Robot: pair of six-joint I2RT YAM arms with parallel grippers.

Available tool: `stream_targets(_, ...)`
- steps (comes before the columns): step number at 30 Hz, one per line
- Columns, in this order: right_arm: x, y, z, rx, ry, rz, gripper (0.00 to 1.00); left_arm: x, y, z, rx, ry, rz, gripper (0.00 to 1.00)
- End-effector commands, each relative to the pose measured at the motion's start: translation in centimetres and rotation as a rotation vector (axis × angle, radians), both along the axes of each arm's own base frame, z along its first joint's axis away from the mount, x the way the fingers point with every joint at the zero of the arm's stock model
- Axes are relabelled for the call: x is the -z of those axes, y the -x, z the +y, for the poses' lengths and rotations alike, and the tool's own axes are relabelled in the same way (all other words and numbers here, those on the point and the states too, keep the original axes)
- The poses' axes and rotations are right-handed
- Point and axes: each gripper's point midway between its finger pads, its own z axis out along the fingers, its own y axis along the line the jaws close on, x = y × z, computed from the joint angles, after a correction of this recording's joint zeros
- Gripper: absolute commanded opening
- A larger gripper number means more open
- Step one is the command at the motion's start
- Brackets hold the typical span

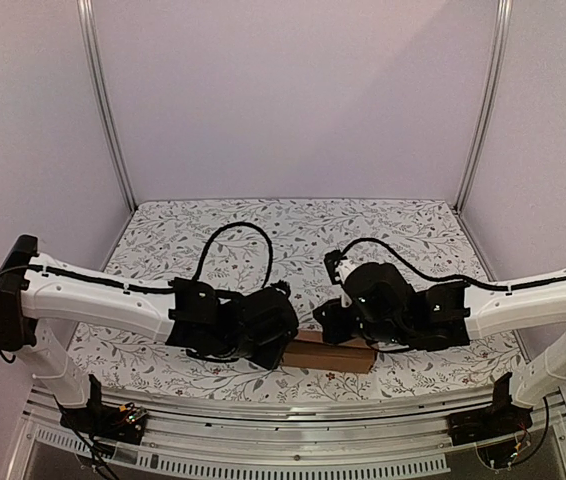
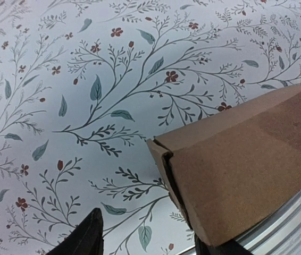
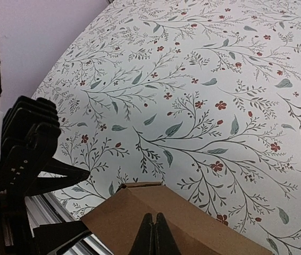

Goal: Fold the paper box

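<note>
– paper box (image 2: 246, 159) lies at the near edge of the floral surface (image 1: 263, 225), between both arms.
– left gripper (image 2: 153, 231)?
– spread at the box's end, one finger clear of it. right gripper (image 3: 154, 226) is pressed together, tips over the box top.

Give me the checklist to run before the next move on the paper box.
1. Paper box formed into a carton: ok.
2. Its end by the left gripper closed flush: not ok, a dark gap shows along the edge.
3. Left gripper open: ok, one finger stands clear of the box.
4. Right gripper shut: ok; pressing the box top: cannot tell.
5. Room from the table's near rail: not ok, the box lies right beside it.
</note>
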Motion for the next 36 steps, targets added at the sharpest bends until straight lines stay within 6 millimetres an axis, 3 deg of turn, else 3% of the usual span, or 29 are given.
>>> stream_targets(1, -2.7, -0.5, -0.6, 0.016, -0.007, -0.065, 0.00, -2.0, -0.7, -1.4, 0.035, 0.068, -0.030, 0.57)
stream_targets(6, -3.5, -0.5, -1.1, 0.016, -0.012, -0.077, 0.00, -3.1, -1.2, -1.7, 0.039, 0.108, -0.045, 0.58)
stream_targets(16, -2.2, -0.9, -1.3, 0.025, 0.027, -0.075, 0.00, -4.9, -0.3, -1.2, 0.094, 0.184, -0.048, 0.55)
stream_targets(17, -2.1, -0.9, -1.3, 0.024, 0.033, -0.077, 0.00, -5.4, -0.1, -1.2, 0.110, 0.205, -0.054, 0.51)
stream_targets(21, -0.8, -1.0, -1.5, 0.026, 0.072, -0.079, 0.00, -6.4, -0.2, -1.7, 0.153, 0.283, -0.075, 0.18)
stream_targets(25, 1.3, -1.0, -1.9, 0.031, 0.112, -0.069, 0.00, -6.9, -1.7, -2.4, 0.163, 0.340, -0.092, 0.00)
stream_targets(30, 3.4, -0.6, -2.2, 0.025, 0.119, -0.066, 0.00, -6.1, -3.2, -3.2, 0.177, 0.419, -0.082, 0.00)
stream_targets(36, 6.7, 0.3, -2.8, 0.034, 0.154, -0.052, 0.00, -3.4, -1.9, -5.1, 0.278, 0.470, -0.020, 0.00)
